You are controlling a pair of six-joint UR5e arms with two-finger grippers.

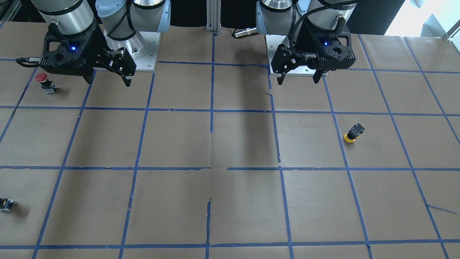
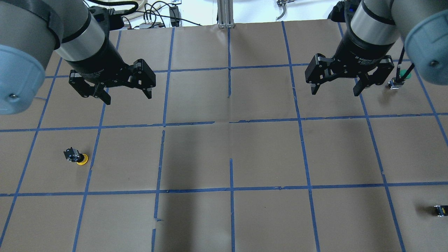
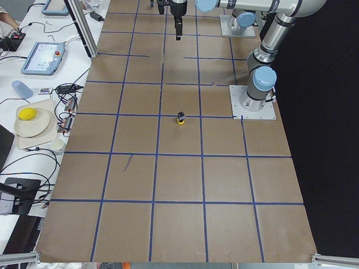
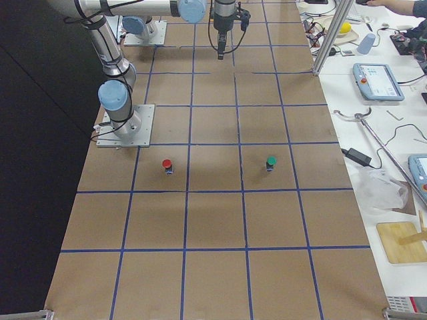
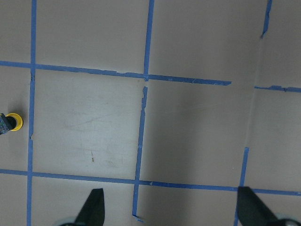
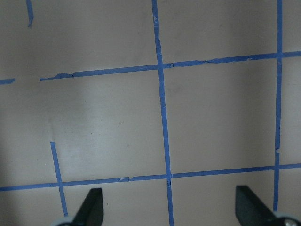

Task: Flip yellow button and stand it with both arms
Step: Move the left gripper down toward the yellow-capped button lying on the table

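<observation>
The yellow button (image 2: 77, 156) rests on the brown paper with its yellow cap against the table and its black body uppermost, slightly tilted. It also shows in the front view (image 1: 353, 132), the left-side view (image 3: 180, 118) and at the left edge of the left wrist view (image 5: 11, 122). My left gripper (image 2: 128, 98) hangs open and empty above the table, behind the button and to its right, well apart from it. My right gripper (image 2: 334, 92) hangs open and empty on the far side of the table. Both also show open in the front view, left gripper (image 1: 298, 81) and right gripper (image 1: 107, 80).
A red-capped button (image 1: 45, 81) stands near my right gripper. A green-capped button (image 2: 401, 76) stands beside the right arm. The red-capped button's black base shows at the right edge. Blue tape lines grid the paper. Operators' desks with devices line the far side (image 4: 373, 73).
</observation>
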